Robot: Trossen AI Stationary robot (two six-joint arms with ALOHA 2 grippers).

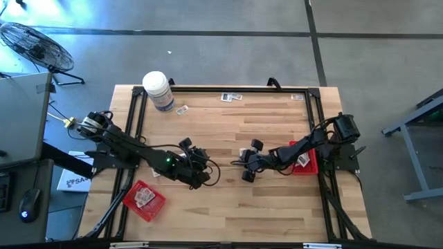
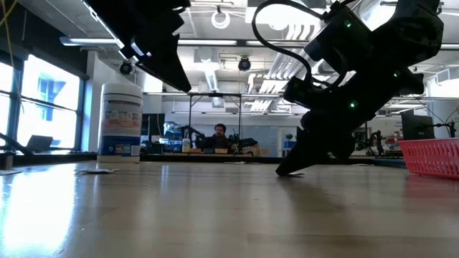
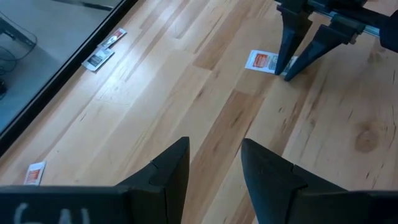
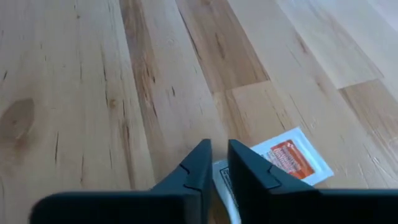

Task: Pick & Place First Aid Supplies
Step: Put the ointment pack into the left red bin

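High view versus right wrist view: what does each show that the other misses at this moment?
Only the high view shows the left gripper waiting above the table, the white jar, both red trays and the packets along the far edge. Only the right wrist view shows the orange print on the packet and that same packet's end at the fingers. Both show the right gripper low on the wooden table.
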